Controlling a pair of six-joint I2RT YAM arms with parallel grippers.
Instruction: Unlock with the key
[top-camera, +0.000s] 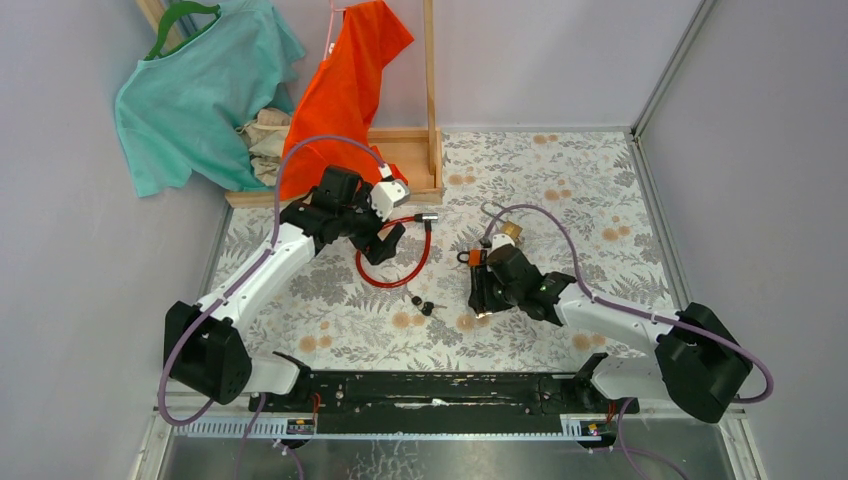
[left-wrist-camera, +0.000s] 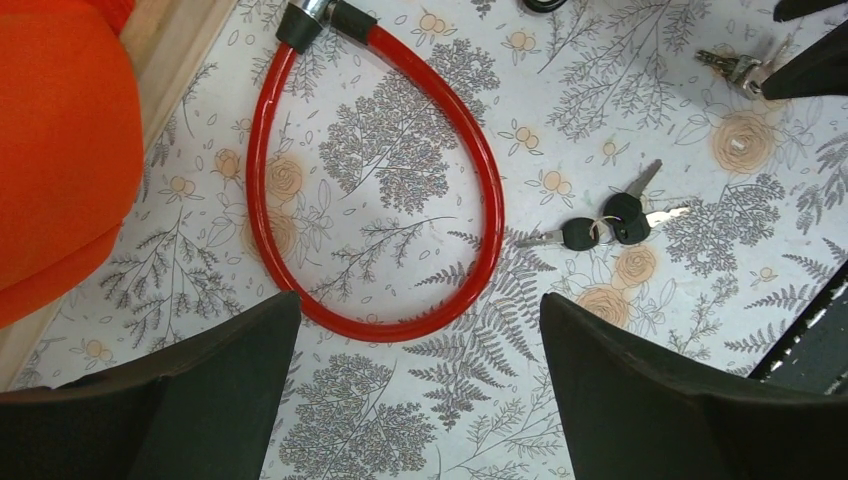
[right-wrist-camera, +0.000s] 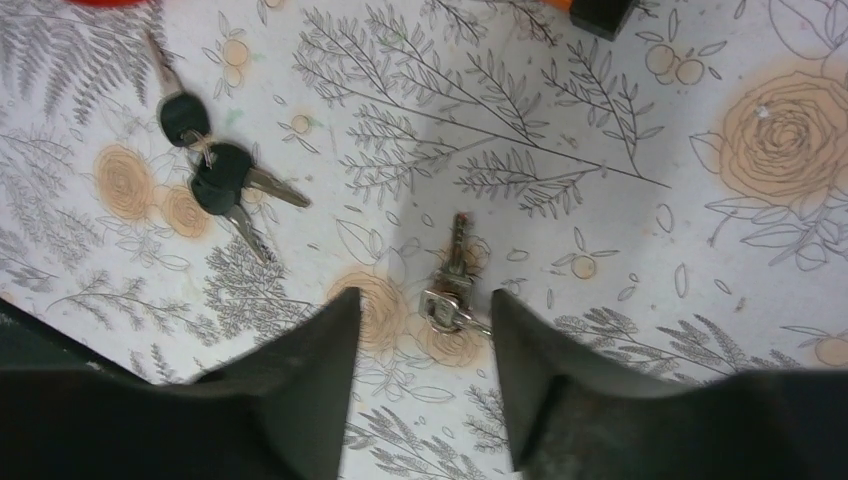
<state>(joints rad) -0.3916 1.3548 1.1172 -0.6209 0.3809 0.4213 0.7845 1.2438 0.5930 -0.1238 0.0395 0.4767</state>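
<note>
Zero steps done: small silver key (right-wrist-camera: 452, 285) lies loose on worktop (right-wrist-camera: 620, 250); red cable lock (left-wrist-camera: 491, 205) looks closed.
My left fingers (left-wrist-camera: 200, 400): spread wide, empty, over the loop.
My right fingers (right-wrist-camera: 290, 380): parted, straddling that key; black keys (right-wrist-camera: 215, 170) at ten o'clock.
Remaining: I pinch, insert, turn.

The left fingers (left-wrist-camera: 200, 400) stood wide apart above the tabletop (left-wrist-camera: 400, 440), with bare cloth in the gap between them. Just ahead of that gap the red cable lock (left-wrist-camera: 490, 230) curved across the path. A bunch of black-headed keys (left-wrist-camera: 605, 225) lay just beside the loop, toward the right arm (top-camera: 600, 310). Beyond the lock, the wooden rack base (left-wrist-camera: 175, 50) and the orange garment (left-wrist-camera: 60, 150) closed off the far side. The right fingers (right-wrist-camera: 290, 380) stood apart on either side of a small silver key (right-wrist-camera: 450, 290). Open tabletop separated that key from the black-headed bunch. A brass padlock (top-camera: 511, 231) and a small orange block (top-camera: 476, 257) lay close to the right arm's far side. Bare tabletop extended beyond them to the right.
</note>
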